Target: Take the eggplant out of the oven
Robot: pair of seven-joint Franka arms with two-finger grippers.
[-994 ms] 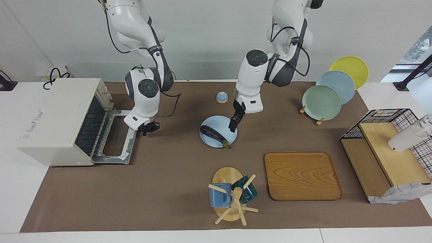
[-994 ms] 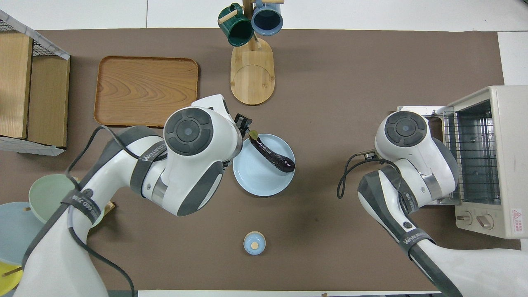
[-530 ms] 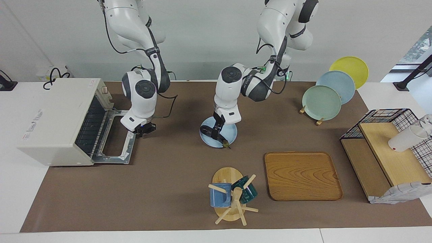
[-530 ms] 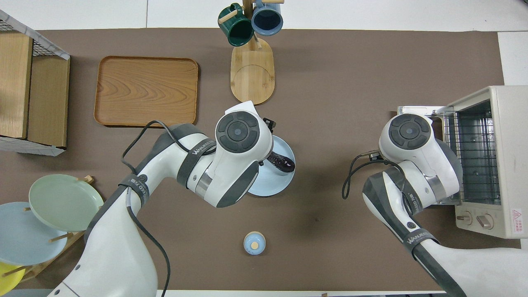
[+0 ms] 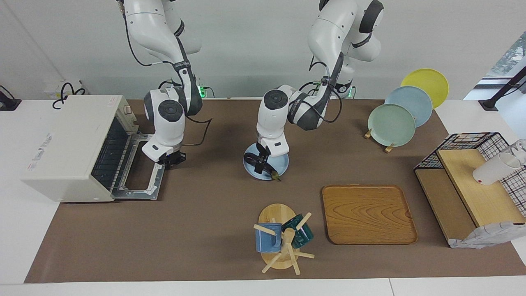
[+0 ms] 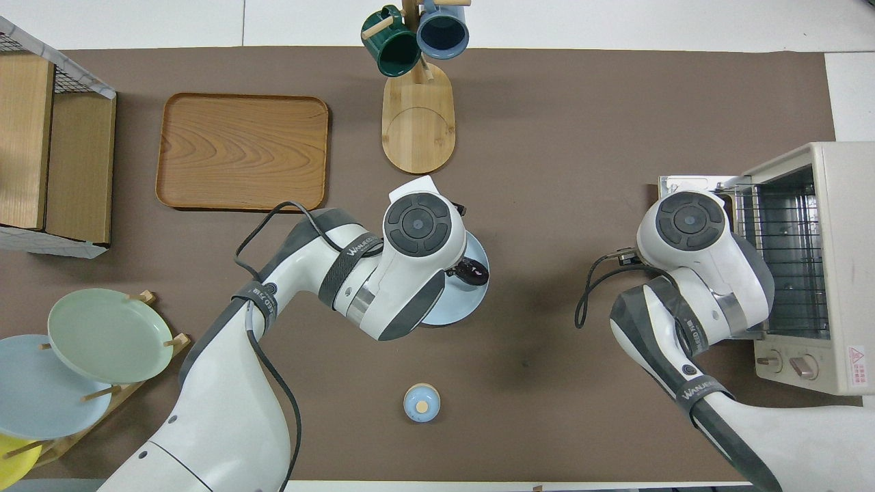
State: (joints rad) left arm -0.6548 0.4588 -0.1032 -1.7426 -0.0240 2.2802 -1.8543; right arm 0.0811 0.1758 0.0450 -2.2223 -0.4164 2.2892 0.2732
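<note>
We judge the eggplant already out of the oven, on the blue plate; our left gripper has released fingers around it and next must clench and lift. Our right gripper waits with fingers clenched, empty, over the oven door

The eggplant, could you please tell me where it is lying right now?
The eggplant lies on the light blue plate near the table's middle, outside the oven, with the open left gripper down around it.
</note>
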